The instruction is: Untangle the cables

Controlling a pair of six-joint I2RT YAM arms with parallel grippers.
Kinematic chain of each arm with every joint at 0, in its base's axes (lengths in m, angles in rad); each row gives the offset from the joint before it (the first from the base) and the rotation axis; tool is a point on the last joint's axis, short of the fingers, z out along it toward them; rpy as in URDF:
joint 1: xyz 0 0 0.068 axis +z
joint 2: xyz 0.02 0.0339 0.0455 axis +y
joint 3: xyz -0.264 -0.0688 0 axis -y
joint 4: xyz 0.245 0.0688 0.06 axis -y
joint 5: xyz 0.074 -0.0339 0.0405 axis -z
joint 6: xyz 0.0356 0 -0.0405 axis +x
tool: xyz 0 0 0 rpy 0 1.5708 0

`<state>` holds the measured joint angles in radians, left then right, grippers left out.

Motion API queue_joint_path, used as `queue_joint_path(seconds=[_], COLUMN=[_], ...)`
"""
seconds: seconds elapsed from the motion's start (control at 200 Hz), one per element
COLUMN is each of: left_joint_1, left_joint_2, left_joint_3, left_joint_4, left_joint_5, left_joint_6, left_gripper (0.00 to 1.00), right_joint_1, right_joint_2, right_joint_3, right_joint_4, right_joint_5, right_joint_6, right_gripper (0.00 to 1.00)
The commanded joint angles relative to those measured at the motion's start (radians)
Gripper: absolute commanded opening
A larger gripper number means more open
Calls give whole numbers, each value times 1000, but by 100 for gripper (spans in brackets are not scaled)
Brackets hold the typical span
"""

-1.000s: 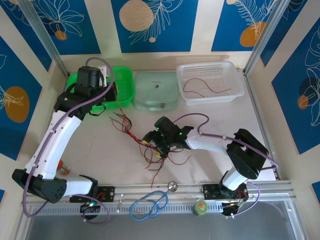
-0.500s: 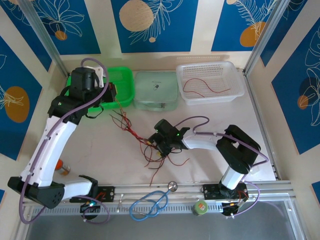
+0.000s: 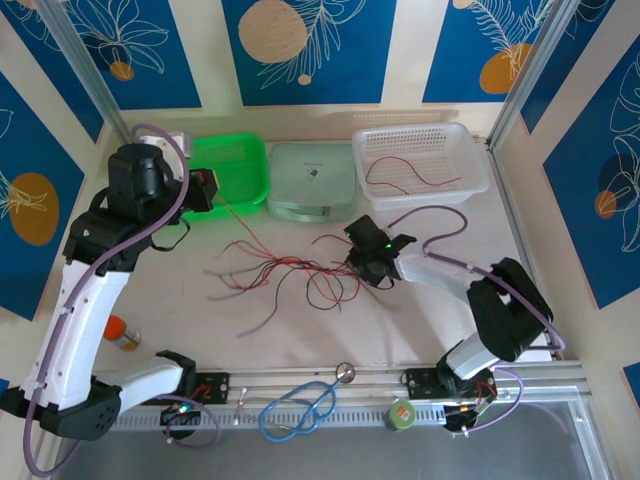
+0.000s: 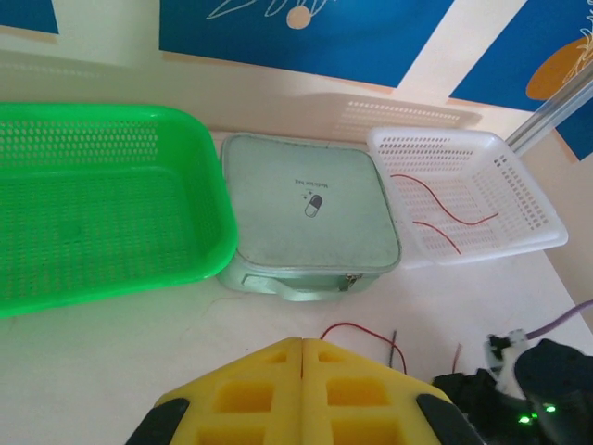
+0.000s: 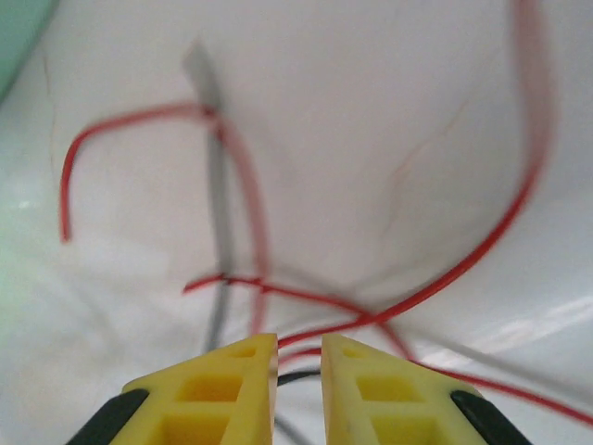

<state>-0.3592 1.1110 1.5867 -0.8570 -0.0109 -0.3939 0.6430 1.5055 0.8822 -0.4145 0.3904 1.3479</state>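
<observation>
Roughly crosswise, the cables (image 3: pixel 285 270) fan leftward from the right gripper (image 5: pixel 298 350), jaws nearly closed around strands, grip uncertain, toward the left gripper (image 4: pixel 303 357), shut on one strand.

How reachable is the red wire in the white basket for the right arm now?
Probably yes: open table between the right gripper and the white basket; but its jaws grip the cables.

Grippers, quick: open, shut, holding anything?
Left gripper: jaws shut, pinching a red strand of the cables.
Right gripper: jaws nearly shut on the cables.
</observation>
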Motion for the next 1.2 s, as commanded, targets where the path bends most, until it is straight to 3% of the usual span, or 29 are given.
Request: queue_joint_path(seconds=[0.0, 0.225, 0.35, 0.43, 0.5, 0.745, 1.196], left_joint_1=[2, 2, 1, 1, 2, 1, 1], left_joint_2=[-23, -17, -17, -19, -20, -30, -50], left_joint_3=[-8, -70, -96, -107, -113, -108, -90], left_joint_4=[-4, 23, 34, 39, 41, 40, 57], left_joint_5=[-39, -13, 4, 11, 12, 30, 89], left_joint_6=[0, -25, -38, -45, -49, -54, -60], left_gripper=[0, 0, 0, 0, 0, 0, 0], right_joint_1=[-53, -130, -112, -63, 11, 239, 292], right_joint_2=[-73, -221, -263, -266, -250, -44, 322], right_joint_3=[-32, -109, -77, -77, -85, 69, 375], right_joint_4=[-132, -139, -147, -68, 32, 254, 343], right_joint_5=[132, 65, -190, -373, -444, -407, -435], right_joint_6=[-137, -271, -266, -159, -26, 201, 297], right_gripper=[20, 23, 35, 49, 58, 69, 70])
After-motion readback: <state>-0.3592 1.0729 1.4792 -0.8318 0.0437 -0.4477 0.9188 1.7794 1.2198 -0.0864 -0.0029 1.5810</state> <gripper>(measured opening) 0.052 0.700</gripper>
